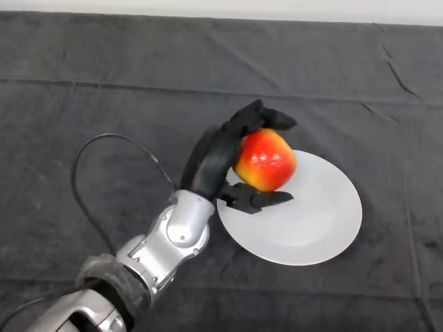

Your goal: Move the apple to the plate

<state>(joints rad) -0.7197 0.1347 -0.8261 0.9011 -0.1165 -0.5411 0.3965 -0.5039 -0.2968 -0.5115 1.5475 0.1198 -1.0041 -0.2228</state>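
Note:
A red and yellow apple (266,160) is held in my left hand (216,156), with the fingers curled over its top and the thumb under it. The apple is over the left part of a white round plate (311,221) that lies on the dark cloth. I cannot tell whether the apple touches the plate. My silver-grey arm comes in from the lower left.
The table is covered with a dark cloth (104,83). Its far edge runs along the top of the view against a pale wall.

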